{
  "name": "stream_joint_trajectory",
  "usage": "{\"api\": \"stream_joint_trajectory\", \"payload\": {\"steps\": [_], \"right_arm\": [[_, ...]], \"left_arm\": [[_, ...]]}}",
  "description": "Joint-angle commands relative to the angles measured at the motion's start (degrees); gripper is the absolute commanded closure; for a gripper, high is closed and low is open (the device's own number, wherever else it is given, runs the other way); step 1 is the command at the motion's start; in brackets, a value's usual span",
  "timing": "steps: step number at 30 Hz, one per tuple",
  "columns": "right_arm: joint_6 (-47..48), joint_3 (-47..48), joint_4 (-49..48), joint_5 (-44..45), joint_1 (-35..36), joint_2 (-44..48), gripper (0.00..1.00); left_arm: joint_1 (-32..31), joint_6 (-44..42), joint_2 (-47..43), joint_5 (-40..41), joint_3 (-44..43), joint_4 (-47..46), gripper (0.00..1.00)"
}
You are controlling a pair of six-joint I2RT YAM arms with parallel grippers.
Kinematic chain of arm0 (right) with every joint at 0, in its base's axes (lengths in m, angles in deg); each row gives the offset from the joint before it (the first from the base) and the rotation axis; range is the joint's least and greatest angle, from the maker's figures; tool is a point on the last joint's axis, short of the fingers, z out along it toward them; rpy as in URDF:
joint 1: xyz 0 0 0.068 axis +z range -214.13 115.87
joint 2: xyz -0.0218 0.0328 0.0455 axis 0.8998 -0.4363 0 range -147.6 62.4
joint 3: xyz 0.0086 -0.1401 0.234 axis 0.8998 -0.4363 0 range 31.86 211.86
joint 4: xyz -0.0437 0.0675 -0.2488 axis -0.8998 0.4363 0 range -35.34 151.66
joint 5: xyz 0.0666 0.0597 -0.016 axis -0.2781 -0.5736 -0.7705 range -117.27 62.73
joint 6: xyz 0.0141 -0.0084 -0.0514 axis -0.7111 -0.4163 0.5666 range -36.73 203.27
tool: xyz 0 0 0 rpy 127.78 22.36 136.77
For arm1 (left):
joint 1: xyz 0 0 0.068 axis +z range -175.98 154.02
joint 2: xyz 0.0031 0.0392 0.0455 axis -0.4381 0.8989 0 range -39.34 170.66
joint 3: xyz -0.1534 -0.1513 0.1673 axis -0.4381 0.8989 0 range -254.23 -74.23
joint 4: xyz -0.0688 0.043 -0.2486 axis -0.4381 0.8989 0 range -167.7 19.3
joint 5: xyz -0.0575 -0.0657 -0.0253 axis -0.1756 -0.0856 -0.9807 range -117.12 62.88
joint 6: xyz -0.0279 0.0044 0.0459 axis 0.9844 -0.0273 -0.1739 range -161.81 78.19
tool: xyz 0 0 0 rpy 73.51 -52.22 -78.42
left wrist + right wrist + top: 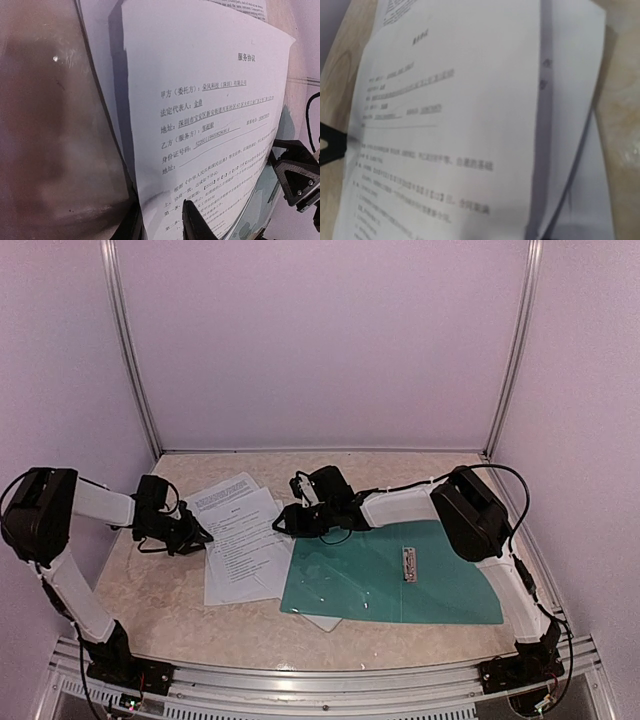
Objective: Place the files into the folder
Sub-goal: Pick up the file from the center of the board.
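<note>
The files [240, 535] are white printed sheets fanned on the table left of centre. The folder [400, 580] lies open and flat to their right, teal, with its metal clip [409, 563] at the spine. My left gripper [192, 532] is at the files' left edge. In the left wrist view its jaws [161, 222] stand apart, one finger [197, 222] over the raised top sheet [200, 100] and the other below that sheet's edge. My right gripper [288, 522] is at the files' right edge. In the right wrist view the top sheet [455, 125] hides its fingers.
White walls with metal corner posts [130, 350] close in the table on three sides. The folder's left edge overlaps the lowest sheets [322, 620]. Marbled tabletop [150, 610] shows in front of the files. The right arm [470, 515] reaches over the folder's far edge.
</note>
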Motion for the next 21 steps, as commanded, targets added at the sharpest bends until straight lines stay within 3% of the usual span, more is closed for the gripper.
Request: {"api": "stream_joint_trajectory", "payload": {"steps": [1, 8, 21], "right_arm": [[0.34, 0.49, 3.48, 0.31, 0.55, -2.26, 0.52], [0.47, 1.36, 3.83, 0.05, 1.01, -2.99, 0.52], [0.91, 1.36, 3.92, -0.47, 1.05, -3.02, 0.53]], "left_arm": [[-0.1, 0.91, -1.96, -1.04, 2.4, 0.13, 0.76], [-0.08, 2.33, -3.76, -2.97, 4.88, -4.07, 0.83], [-0.14, 5.15, -3.4, -7.78, 6.81, -12.08, 0.82]]}}
